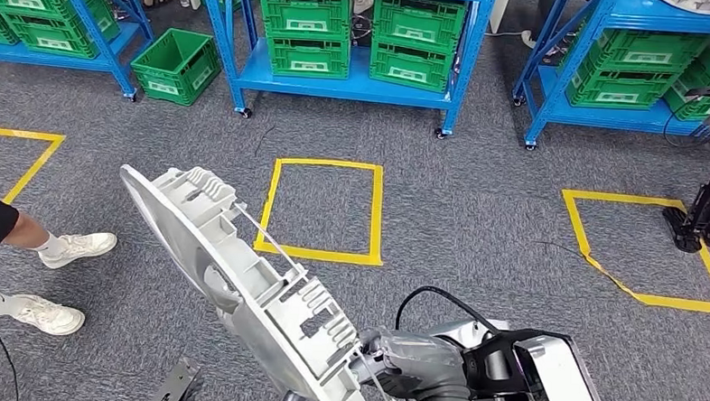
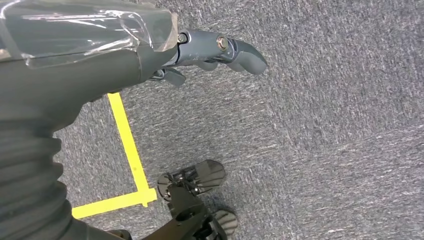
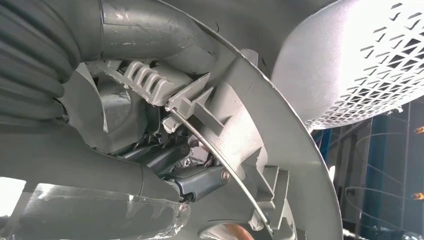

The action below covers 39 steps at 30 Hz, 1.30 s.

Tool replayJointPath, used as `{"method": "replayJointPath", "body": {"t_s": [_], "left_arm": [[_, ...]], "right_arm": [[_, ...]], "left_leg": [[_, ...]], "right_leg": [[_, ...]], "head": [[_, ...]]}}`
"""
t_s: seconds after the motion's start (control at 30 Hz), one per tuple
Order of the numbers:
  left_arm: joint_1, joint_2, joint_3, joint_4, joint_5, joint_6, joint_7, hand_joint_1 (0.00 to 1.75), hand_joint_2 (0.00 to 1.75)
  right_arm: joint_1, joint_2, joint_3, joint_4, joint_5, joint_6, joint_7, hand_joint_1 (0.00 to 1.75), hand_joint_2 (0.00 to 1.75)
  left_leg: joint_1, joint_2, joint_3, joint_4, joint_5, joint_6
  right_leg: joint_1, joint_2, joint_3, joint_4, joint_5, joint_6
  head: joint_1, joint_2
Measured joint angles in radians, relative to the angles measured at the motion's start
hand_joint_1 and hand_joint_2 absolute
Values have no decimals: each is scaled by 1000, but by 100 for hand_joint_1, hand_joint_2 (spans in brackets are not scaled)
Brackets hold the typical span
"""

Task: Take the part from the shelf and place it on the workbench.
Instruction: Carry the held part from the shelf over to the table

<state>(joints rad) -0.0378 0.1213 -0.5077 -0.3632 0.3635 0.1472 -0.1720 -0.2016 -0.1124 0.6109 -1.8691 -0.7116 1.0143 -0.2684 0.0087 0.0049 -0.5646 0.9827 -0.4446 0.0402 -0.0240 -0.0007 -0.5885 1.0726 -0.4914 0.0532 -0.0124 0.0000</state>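
Observation:
The part is a large pale grey cast housing with ribs and a thin wire bail. It stands tilted over the carpet at the lower middle of the head view. My right hand grips its lower end, with the silver arm coming in from the bottom right. In the right wrist view my dark fingers sit among the ribs of the part, close to the wire. My left hand hangs over the grey carpet and holds nothing, its thumb sticking out.
Blue shelves with green crates line the far side, and one green crate stands on the floor. Yellow taped squares mark the carpet. A person's legs in white shoes are at the left. A black stand is at the right.

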Motion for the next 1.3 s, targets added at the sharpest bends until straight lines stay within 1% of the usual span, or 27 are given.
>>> {"method": "replayJointPath", "body": {"t_s": [0.03,0.07,0.17,0.2,0.27,0.33,0.37,0.4,0.43,0.47,0.5,0.57,0.6,0.67,0.73,0.8,0.83,0.87,0.9,0.93,0.97,1.0,1.03,1.1,1.17,1.23,1.3], "left_arm": [[0,0,1,0,0,0,0,0,175],[1,0,2,0,0,0,-1,0,175],[4,-1,5,0,0,0,-2,0,175],[5,-1,6,0,0,0,-2,0,175],[6,-1,8,0,0,1,-2,0,175],[7,-1,9,0,-1,2,-2,0,175],[7,-2,9,0,-2,2,-2,0,175],[8,-3,9,0,-3,3,-2,0,175],[8,-3,9,0,-5,4,-2,0,175],[8,-3,9,0,-6,5,-2,0,175],[7,-3,10,0,-7,5,-2,0,175],[4,-3,12,-2,-10,6,-2,0,175],[3,-2,13,-4,-12,6,-2,0,175],[4,-1,14,-5,-17,5,-1,0,175],[3,-2,14,-6,-19,3,0,0,175],[0,-4,14,-7,-20,2,1,0,175],[-1,-4,14,-8,-21,2,1,0,175],[0,-5,14,-8,-21,2,1,0,175],[1,-5,14,-8,-21,2,1,0,175],[2,-6,14,-8,-21,2,1,0,175],[2,-7,14,-8,-21,2,1,0,175],[2,-7,14,-8,-22,2,1,0,175],[1,-8,14,-8,-23,2,1,0,175],[3,-8,15,-8,-26,0,1,0,175],[7,-7,15,-8,-31,-3,2,0,175],[8,-7,15,-8,-37,-4,4,0,175],[5,-6,15,-8,-43,-2,8,0,175]], "right_arm": [[-1,0,0,0,12,2,-12,175,175],[-1,0,-1,0,24,3,-25,175,175],[-6,1,-1,-1,49,4,-58,175,175],[-8,1,-1,-1,53,4,-62,175,175],[-11,3,0,-1,57,3,-67,175,175],[-12,3,0,-1,61,3,-70,175,175],[-12,3,0,-1,64,3,-72,175,175],[-13,3,1,-1,67,2,-74,175,175],[-13,3,1,-1,69,2,-76,175,175],[-14,3,1,-1,71,2,-78,175,175],[-16,3,1,-2,72,2,-80,175,175],[-18,3,1,-2,74,2,-81,175,175],[-19,3,1,-2,76,2,-83,175,175],[-21,3,2,-3,81,2,-89,175,175],[-22,2,1,-4,84,3,-95,175,175],[-22,0,1,-4,85,3,-98,175,175],[-21,-1,1,-4,86,3,-98,175,175],[-21,-2,1,-4,86,3,-98,175,175],[-20,-3,1,-4,87,3,-98,175,175],[-20,-4,1,-4,87,3,-98,175,175],[-20,-5,1,-4,87,3,-98,175,175],[-21,-5,1,-4,87,3,-98,175,175],[-21,-5,1,-4,88,3,-98,175,175],[-22,-6,1,-6,91,4,-99,175,175],[-22,-6,1,-7,94,4,-100,175,175],[-22,-5,1,-11,98,4,-101,175,175],[-21,-5,1,-14,103,4,-102,175,175]], "left_leg": [[-2,-2,-4,6,-1,-6],[-3,-3,-9,10,-1,-13],[2,-8,-18,15,2,-29],[5,-8,-25,31,-10,-34],[8,-7,-64,121,-66,-43],[10,-7,-125,257,-128,-50],[10,-6,-143,301,-139,-50],[10,-6,-144,306,-132,-49],[9,-4,-124,270,-108,-45],[8,4,-87,203,-74,-38],[4,23,-48,129,-48,-30],[-5,51,-3,36,-23,-15],[-10,55,-1,24,-24,-11],[-10,35,-4,15,-15,-3],[-5,17,-2,1,-2,7],[-2,-4,-5,-4,7,13],[-2,-15,-9,-4,9,15],[-3,-27,-11,-3,10,14],[-2,-39,-12,-3,12,13],[-2,-52,-13,-1,12,12],[-2,-65,-13,1,12,10],[-1,-77,-15,5,12,7],[-3,-89,-19,10,10,2],[-3,-106,-31,18,11,-9],[0,-115,-39,20,13,-20],[2,-82,-55,50,-6,-31],[5,-32,-103,154,-62,-43]], "right_leg": [[0,1,27,-50,12,-2],[2,1,38,-73,17,-9],[4,-1,32,-76,24,-30],[2,-4,32,-77,26,-36],[0,-12,31,-79,28,-46],[5,-23,29,-79,28,-51],[7,-29,29,-79,28,-52],[9,-35,29,-78,28,-52],[12,-42,30,-78,28,-52],[14,-48,31,-78,28,-52],[17,-54,32,-78,28,-51],[24,-68,30,-78,28,-50],[26,-75,29,-78,29,-49],[27,-86,26,-77,28,-44],[25,-60,7,-40,5,-41],[20,-20,-48,79,-51,-47],[18,-11,-80,151,-78,-48],[16,-7,-104,203,-94,-45],[14,-6,-110,217,-94,-38],[11,-4,-95,188,-77,-27],[7,2,-63,123,-50,-16],[2,20,-26,47,-23,-8],[-1,36,6,-16,-2,-7],[0,54,28,-66,14,-16],[2,37,26,-67,19,-29],[-1,20,28,-71,22,-42],[1,-1,30,-72,20,-54]], "head": [[0,0],[-1,0],[-1,0],[-2,0],[-4,0],[-4,0],[-4,0],[-4,0],[-4,0],[-4,0],[-4,0],[-4,0],[-4,0],[-4,0],[-3,0],[-1,0],[-1,0],[-1,0],[-1,0],[-1,0],[-1,0],[0,0],[0,0],[-1,0],[-2,0],[-4,0],[-7,0]]}}
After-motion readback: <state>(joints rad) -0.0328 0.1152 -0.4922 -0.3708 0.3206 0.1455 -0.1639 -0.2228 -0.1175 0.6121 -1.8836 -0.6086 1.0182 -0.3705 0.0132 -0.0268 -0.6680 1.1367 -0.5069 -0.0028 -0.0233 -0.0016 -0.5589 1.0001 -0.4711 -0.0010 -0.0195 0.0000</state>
